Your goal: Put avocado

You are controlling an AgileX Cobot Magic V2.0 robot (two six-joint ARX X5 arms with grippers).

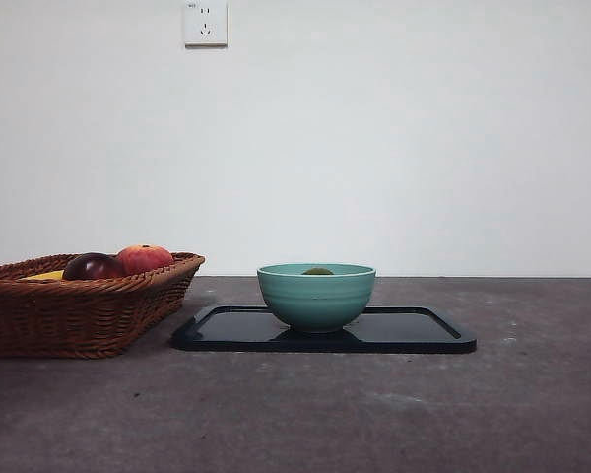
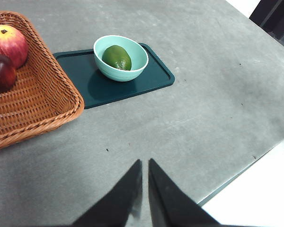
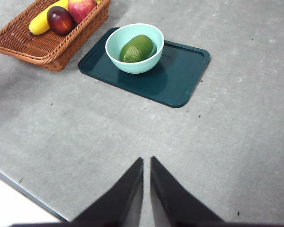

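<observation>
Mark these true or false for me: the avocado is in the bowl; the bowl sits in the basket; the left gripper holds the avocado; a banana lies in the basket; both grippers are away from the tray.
1. The avocado lies in the bowl. True.
2. The bowl sits in the basket. False: it stands on the dark tray, beside the basket.
3. The left gripper holds the avocado. False: its jaws are shut on nothing.
4. A banana lies in the basket. True.
5. Both grippers are away from the tray. True: the right gripper is also shut and clear of it.
</observation>
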